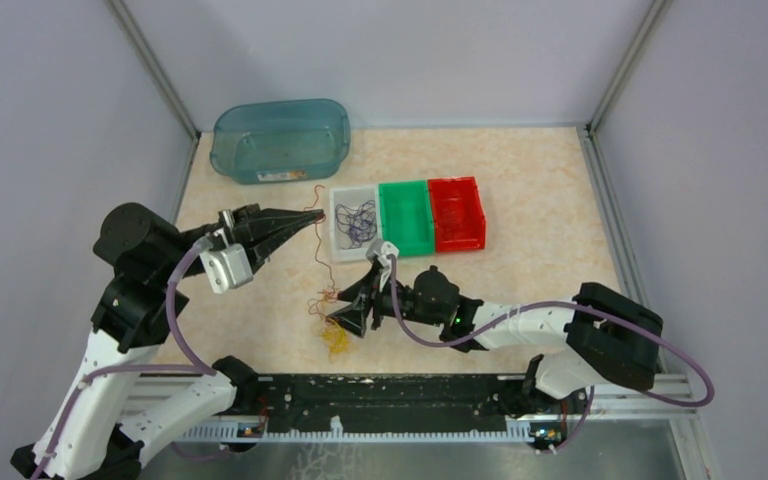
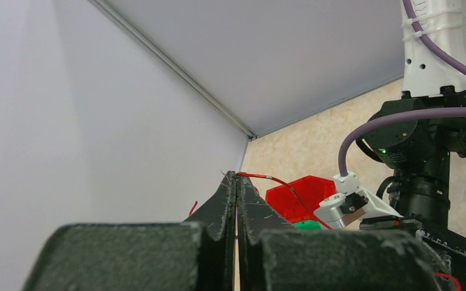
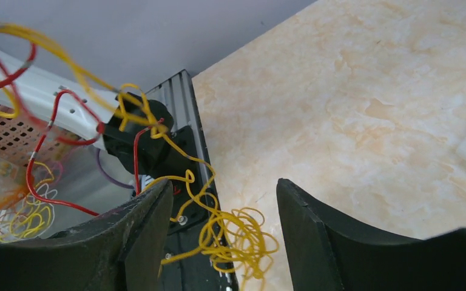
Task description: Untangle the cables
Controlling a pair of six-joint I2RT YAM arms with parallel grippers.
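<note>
My left gripper [image 1: 315, 218] is raised left of the bins and shut on a thin red cable [image 1: 318, 252]. That cable hangs down into a red and yellow tangle [image 1: 326, 300] in the air. In the left wrist view the jaws meet at the tips [image 2: 236, 177], and the red cable [image 2: 282, 182] runs off to the right from them. A yellow cable clump [image 1: 336, 340] hangs near the front edge. My right gripper [image 1: 348, 306] is well above the table, pointing at the tangle. Its jaws [image 3: 223, 185] stand open on either side of the yellow clump [image 3: 243, 233] without touching it. Red loops [image 3: 33, 176] hang to the left.
A clear bin [image 1: 337, 240] holding dark purple cables [image 1: 357, 222] stands beside a green bin [image 1: 406, 217] and a red bin [image 1: 457, 213]. A teal tub [image 1: 280, 140] sits at the back left. The metal rail [image 1: 400, 400] runs along the front edge.
</note>
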